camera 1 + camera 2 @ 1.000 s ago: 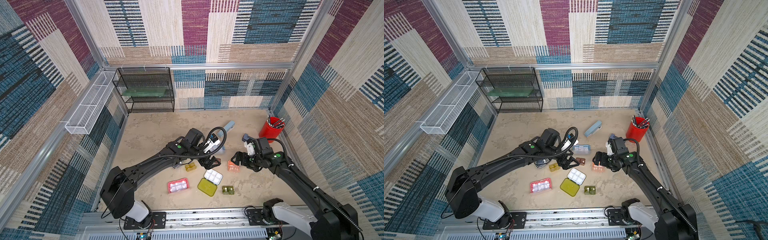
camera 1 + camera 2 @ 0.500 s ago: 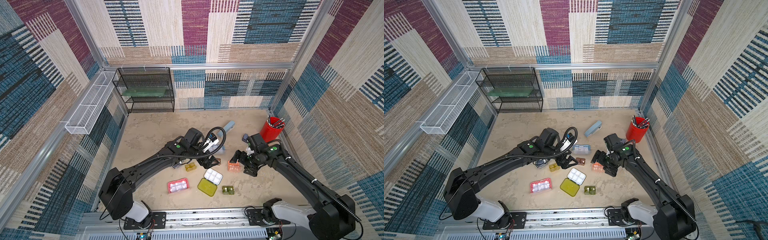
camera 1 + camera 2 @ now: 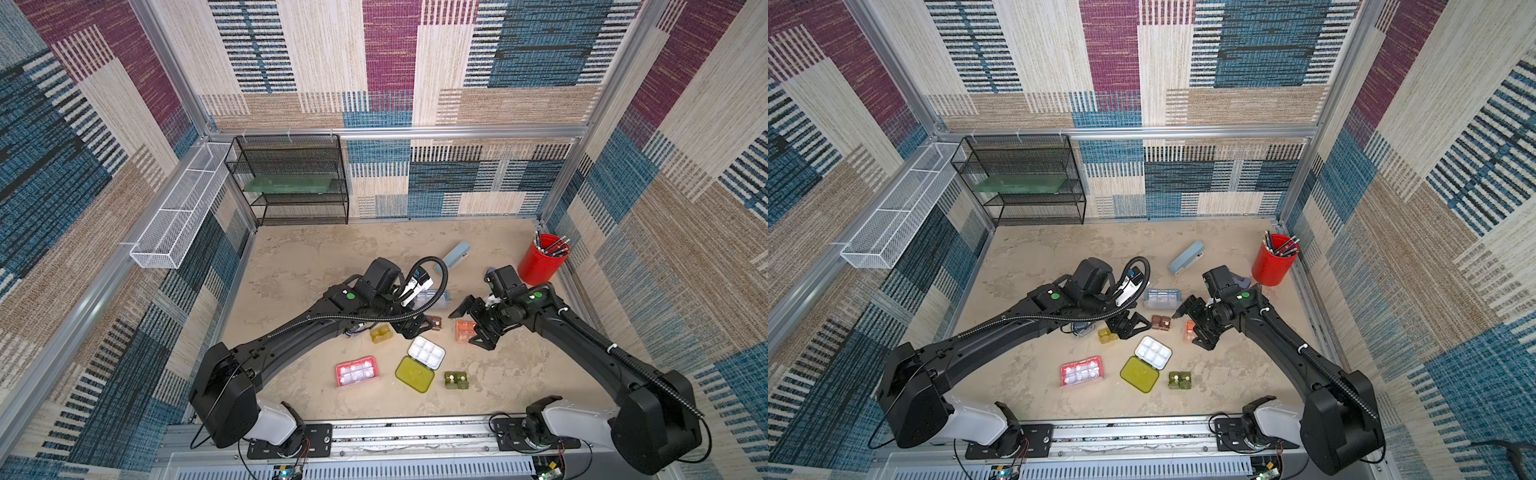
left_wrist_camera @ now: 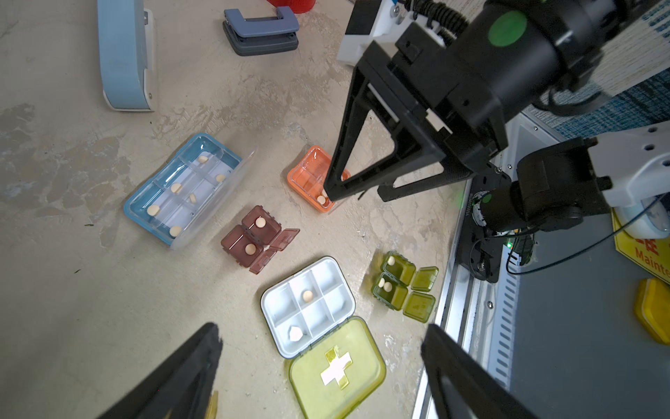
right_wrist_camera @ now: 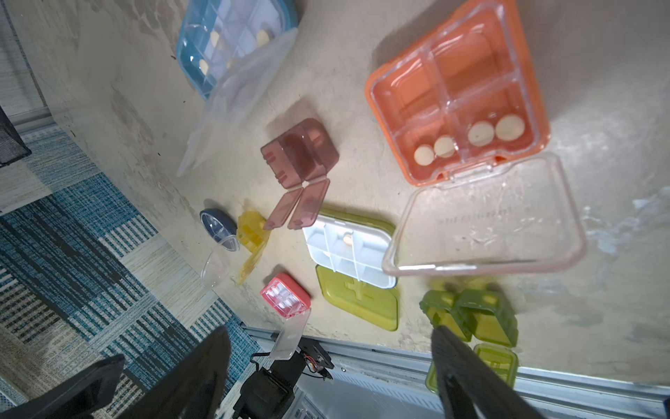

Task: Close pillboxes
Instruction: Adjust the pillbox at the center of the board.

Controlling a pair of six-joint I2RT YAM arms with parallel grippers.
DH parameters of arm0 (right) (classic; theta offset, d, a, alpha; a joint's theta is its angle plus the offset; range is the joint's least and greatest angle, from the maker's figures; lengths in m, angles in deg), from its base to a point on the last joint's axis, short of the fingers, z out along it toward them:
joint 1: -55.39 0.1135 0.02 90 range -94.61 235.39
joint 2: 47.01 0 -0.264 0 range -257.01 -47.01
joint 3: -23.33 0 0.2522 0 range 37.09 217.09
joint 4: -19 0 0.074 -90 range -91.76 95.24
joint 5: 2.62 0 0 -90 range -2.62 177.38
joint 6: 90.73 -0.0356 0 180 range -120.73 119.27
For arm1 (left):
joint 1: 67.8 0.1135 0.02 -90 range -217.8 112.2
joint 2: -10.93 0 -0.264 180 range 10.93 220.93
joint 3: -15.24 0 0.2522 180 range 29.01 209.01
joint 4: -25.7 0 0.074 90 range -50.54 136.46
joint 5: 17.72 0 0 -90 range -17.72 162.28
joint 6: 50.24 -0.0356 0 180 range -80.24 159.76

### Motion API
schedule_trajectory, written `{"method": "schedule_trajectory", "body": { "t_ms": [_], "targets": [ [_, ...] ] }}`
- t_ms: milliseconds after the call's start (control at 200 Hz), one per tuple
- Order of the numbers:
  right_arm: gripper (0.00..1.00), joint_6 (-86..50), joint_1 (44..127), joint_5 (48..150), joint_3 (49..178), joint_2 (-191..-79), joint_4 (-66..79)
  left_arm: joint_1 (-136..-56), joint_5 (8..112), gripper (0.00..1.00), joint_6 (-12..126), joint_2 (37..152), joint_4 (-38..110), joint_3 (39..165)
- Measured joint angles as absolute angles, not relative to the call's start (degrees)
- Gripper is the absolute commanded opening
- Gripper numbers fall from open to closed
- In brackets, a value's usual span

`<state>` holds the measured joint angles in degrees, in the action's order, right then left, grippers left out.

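Observation:
Several pillboxes lie open on the table. The orange one (image 3: 464, 330) (image 5: 456, 94) has its clear lid (image 5: 486, 217) folded out. My right gripper (image 3: 467, 330) (image 5: 330, 332) is open well above it. My left gripper (image 3: 415, 326) (image 4: 321, 332) is open and empty beside the brown box (image 3: 434, 322) and the amber box (image 3: 381, 333). Around them lie the light blue box (image 3: 432, 298), the white tray with yellow-green lid (image 3: 426, 353), the dark green box (image 3: 456, 380), the pink box (image 3: 356, 371) and the round black box (image 5: 215, 223).
A red cup of pens (image 3: 540, 259) stands at the far right. A pale-blue stapler (image 3: 455, 255) and a grey-blue block (image 4: 261, 31) lie behind the boxes. A black mesh shelf (image 3: 291, 183) and a white wire basket (image 3: 178, 216) are at the back left.
My right wrist has turned and swung its fingers slightly leftwards above the orange box. The left arm has hardly moved.

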<state>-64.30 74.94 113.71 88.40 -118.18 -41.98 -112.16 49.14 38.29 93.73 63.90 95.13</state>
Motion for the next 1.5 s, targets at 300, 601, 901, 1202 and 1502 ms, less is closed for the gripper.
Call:
{"method": "schedule_trajectory", "body": {
  "t_ms": [300, 601, 901, 1202, 1502],
  "targets": [
    [0.77, -61.35, 70.83, 113.08, 88.29, -121.79, -40.73, -111.63, 49.56, 0.9, 38.22, 93.32, 63.95, 94.43],
    [0.54, -58.84, 68.71, 112.9, 88.47, -125.53, -38.13, -110.59, 49.56, 0.9, 38.09, 92.62, 64.32, 93.65],
    [0.47, -54.4, 66.57, 112.97, 89.69, -127.45, -39.36, -110.02, 49.56, 0.9, 38.07, 92.57, 64.65, 93.3],
    [0.41, -49.33, 65.23, 112.36, 92.4, -130.71, -44.08, -109.86, 49.56, 0.89, 38.09, 92.18, 64.69, 92.2],
    [0.36, -46.99, 65.45, 110.8, 93.38, -133.42, -44.78, -109.84, 49.82, 0.9, 38.11, 90.63, 64.65, 90.81]
  ]
}}
